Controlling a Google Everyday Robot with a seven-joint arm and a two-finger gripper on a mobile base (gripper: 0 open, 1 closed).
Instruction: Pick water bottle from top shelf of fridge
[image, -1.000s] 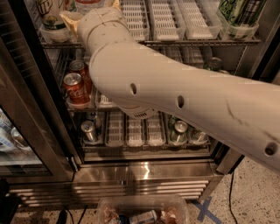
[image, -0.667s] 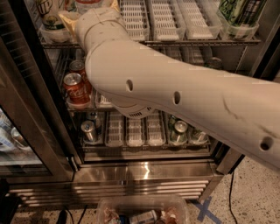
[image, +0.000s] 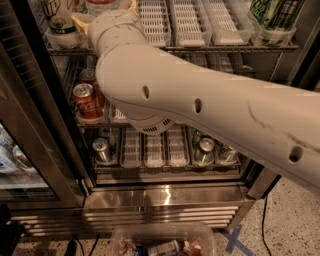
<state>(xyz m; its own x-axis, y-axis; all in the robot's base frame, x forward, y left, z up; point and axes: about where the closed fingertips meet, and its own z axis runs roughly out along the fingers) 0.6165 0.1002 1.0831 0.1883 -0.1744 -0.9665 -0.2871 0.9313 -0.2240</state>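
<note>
My gripper (image: 106, 11) is at the top left of the camera view, reached into the top shelf (image: 186, 22) of the fridge (image: 160, 197). Only its wrist end shows, at the frame's upper edge. Between its tan parts sits the bottom of a clear bottle (image: 102, 5), which looks like the water bottle; its cap is out of view and its red label shows only in part. My thick cream arm (image: 200, 105) crosses the view from the lower right and hides much of the middle shelf.
A white-and-green printed bottle (image: 57, 17) stands just left of the gripper, green-and-black cans at the top right. Red cans (image: 86, 100) sit on the middle rack, green cans (image: 202, 150) and a silver can (image: 101, 149) below. A dark door frame (image: 45, 115) stands at the left. A plastic tub (image: 160, 242) lies on the floor.
The arm has shifted only slightly. Nothing else has moved.
</note>
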